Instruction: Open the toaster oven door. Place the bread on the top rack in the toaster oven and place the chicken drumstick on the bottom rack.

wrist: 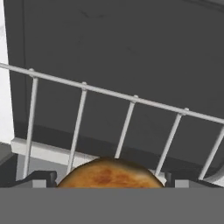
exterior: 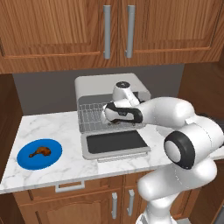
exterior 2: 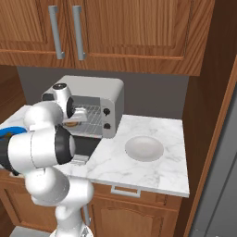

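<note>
Wooden upper cabinets [exterior: 57, 30] with grey bar handles span the top of both base views, above a marble desk [exterior: 57, 131] set on lower wooden cabinets.

The toaster oven [exterior: 109, 85], a silver-grey box, stands at the back of the desk against the grey wall; in the right base view its two knobs sit on the right panel [exterior 2: 107, 118].

The toaster oven door [exterior: 116, 143] is fully open, folded down on its lower hinge and lying flat on the desk in front of the oven, dark glass facing up.

The white arm [exterior: 183, 140] reaches from the lower right of the left base view into the oven mouth.

A blue plate [exterior: 26, 162] lies on the desk to the left of the oven, well apart from it.

A pale round dish [exterior 2: 144, 148] rests on the desk to the right of the oven.

Wire racks [exterior: 92, 114] show inside the open cavity; which of the two shelves is which cannot be told from the base views.

The tool [wrist: 109, 181] is inside the oven with its jaws spread wide, one fingertip [wrist: 41, 178] on each side of the bread and both closed against it: held.

The chicken drumstick [exterior: 40, 152] lies on the blue plate, near its middle.

The bread [wrist: 109, 174], golden-brown and round, sits between the fingertips in the hand view, in front of the wires of a rack [wrist: 127, 103]; the dark glass of the open oven door lies beyond.
</note>
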Available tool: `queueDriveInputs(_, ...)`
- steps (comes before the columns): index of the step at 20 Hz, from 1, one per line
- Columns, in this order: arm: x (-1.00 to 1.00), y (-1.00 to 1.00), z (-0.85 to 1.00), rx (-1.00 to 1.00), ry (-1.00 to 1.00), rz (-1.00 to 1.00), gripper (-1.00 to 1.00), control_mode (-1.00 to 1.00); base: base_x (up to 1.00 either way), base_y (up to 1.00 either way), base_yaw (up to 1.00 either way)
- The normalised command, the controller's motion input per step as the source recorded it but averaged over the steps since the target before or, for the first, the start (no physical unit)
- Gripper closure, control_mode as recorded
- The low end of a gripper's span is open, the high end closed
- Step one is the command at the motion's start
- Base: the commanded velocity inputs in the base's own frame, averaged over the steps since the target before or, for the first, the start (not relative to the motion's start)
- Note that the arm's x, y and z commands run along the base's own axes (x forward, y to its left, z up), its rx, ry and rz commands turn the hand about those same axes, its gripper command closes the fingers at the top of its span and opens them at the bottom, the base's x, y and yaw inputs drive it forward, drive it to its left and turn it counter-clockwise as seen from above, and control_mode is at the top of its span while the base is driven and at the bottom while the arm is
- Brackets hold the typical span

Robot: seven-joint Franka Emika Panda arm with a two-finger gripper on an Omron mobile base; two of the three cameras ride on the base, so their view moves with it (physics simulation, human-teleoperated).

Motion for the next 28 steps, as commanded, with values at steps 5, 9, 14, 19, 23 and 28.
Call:
queueDriveInputs(5,0.39,0.01,-0.36,0.0,-0.03,0.0,1.0,-1.0,0.0,0.0,0.0)
queueDriveInputs(9,0.05,0.0,-0.31,0.0,-0.02,0.0,-1.0,-1.0,0.0,0.0,0.0)
queueDriveInputs(14,0.01,0.04,-0.08,0.0,-0.03,0.0,-1.0,-1.0,0.0,0.0,0.0)
queueDriveInputs(19,0.0,0.0,0.07,0.0,-0.01,0.0,-1.0,-1.0,0.0,0.0,0.0)
queueDriveInputs(23,0.0,0.0,0.02,0.0,-0.01,0.0,-1.0,-1.0,0.0,0.0,0.0)
queueDriveInputs(28,-0.02,0.0,0.01,0.0,0.0,0.0,-1.0,-1.0,0.0,0.0,0.0)
